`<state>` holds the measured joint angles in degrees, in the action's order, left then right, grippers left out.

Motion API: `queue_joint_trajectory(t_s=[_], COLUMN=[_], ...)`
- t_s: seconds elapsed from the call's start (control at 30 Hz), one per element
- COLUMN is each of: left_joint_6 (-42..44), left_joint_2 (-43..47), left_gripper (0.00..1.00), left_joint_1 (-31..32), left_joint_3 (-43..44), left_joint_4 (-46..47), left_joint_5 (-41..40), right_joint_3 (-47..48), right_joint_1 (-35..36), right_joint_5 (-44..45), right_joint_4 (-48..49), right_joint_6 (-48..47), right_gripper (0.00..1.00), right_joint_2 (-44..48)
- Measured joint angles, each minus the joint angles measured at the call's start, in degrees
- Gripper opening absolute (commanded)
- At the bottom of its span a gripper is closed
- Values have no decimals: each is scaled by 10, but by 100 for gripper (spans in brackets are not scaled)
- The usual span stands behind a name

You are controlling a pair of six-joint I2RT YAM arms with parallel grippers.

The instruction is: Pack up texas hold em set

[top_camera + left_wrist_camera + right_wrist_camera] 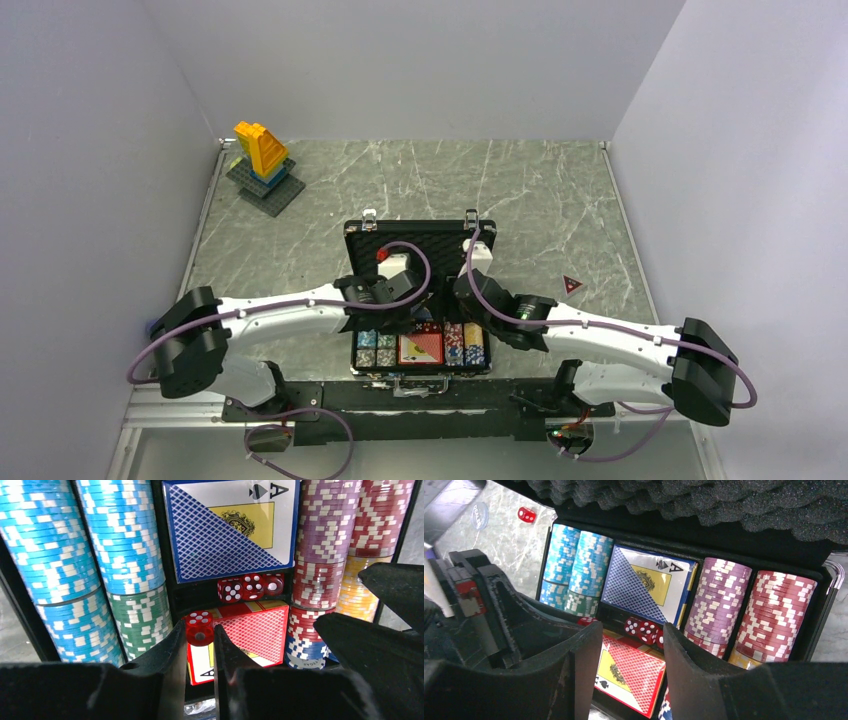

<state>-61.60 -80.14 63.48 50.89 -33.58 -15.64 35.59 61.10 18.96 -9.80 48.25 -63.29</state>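
Over the open case (440, 238), near the arm bases: left gripper (200, 636) pinches a red die (199, 626) above the red deck (255, 630). Three dice (250, 587) sit in the slot between decks. Right gripper (631, 650) spread, empty, over the case. Stray die (526, 514) lies on the table (509, 545).

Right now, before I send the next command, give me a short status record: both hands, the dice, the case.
left hand: shut on one red die, held over the edge of the red deck
right hand: open, empty, over the case
slot: three dice between blue deck and red deck
stray die: on the table, outside the case
lid: raised, foam lining showing
chips: in rows on both sides of the decks
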Motion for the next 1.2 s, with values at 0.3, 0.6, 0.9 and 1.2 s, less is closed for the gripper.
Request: queue_joint_trajectory(t_s=[0.3, 0.6, 0.9, 1.2], left_joint_6=[19, 32, 40, 50], left_joint_2=[-40, -61, -80, -86], left_gripper=[0, 0, 5, 21], left_joint_1=[-1, -6, -7, -8], left_joint_3=[12, 12, 15, 17], left_joint_4=[15, 26, 38, 40], left_joint_5=[8, 13, 20, 23], right_joint_3=[-6, -6, -7, -7], right_joint_1=[0, 0, 0, 0], right_joint_5=[0, 0, -1, -3], right_joint_4=[0, 0, 0, 0], right_joint_6=[0, 4, 4, 4], right_gripper=[52, 52, 52, 52], right_joint_2=[4, 4, 4, 2])
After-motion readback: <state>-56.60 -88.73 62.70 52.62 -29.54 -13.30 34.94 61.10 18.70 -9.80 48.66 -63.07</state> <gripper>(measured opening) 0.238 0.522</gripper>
